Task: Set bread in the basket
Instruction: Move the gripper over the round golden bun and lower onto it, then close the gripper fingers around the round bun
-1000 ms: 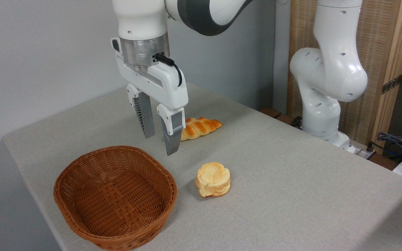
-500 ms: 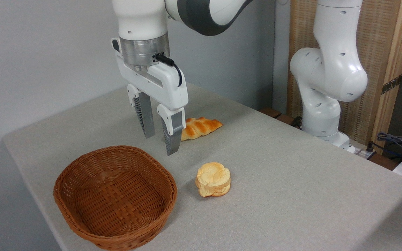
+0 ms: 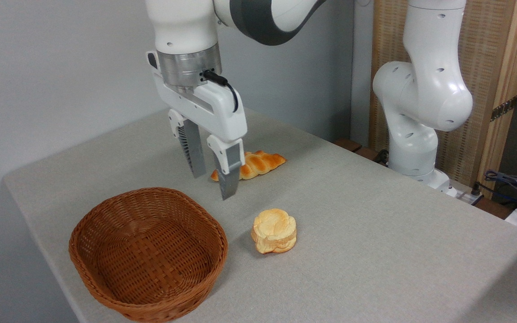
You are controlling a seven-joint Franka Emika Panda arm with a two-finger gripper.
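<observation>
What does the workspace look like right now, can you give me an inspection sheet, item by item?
Surface: table under grey cloth.
Job's things: bread lies on the cloth right of the basket, apart from it; basket holds nothing.
Clutter: braided loaf farther back, partly behind the fingers.
Grippers: gripper open, empty, above the cloth between loaf and basket.
Cables: black lead at the wrist; wires off the right edge.
Surroundings: grey wall, wooden screen, arm base.

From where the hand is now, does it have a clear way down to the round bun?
Probably yes. The hand hangs open and empty above the table, and the round bun sits alone in the open beside the basket, its top and sides uncovered.
</observation>
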